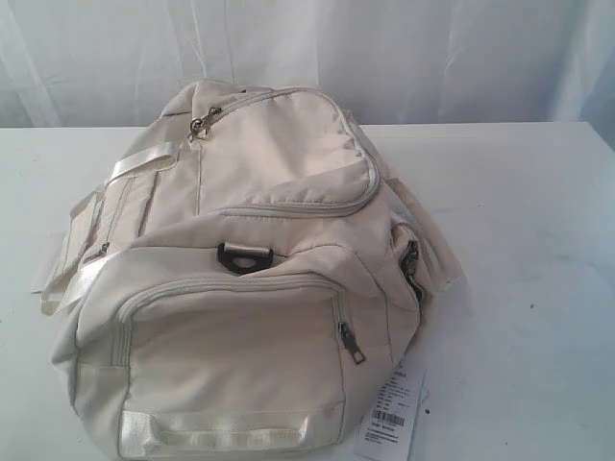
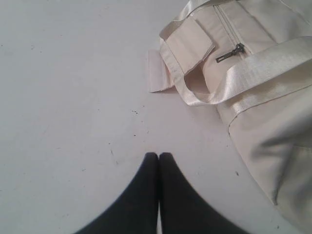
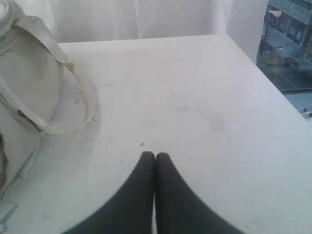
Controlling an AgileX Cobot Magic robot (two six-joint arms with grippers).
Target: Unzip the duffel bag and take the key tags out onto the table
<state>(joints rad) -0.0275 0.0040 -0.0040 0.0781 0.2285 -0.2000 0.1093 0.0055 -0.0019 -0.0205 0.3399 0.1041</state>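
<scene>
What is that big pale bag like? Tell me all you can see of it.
The duffel bag is cream fabric, soft and slumped, lying on the white table. All zips in view look closed, with dark metal pulls. A black plastic ring sits on top, shiny pale straps hang at its side, and a white barcode label lies by one corner.

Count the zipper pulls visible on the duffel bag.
4 on the duffel bag: top-end pull, left side-pocket pull, front-pocket pull, right-side pull. Others may be hidden.

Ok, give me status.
Left gripper shut, right gripper shut, both off the duffel bag. Bag zipped, key tags not in sight. Barcode label beside it.
</scene>
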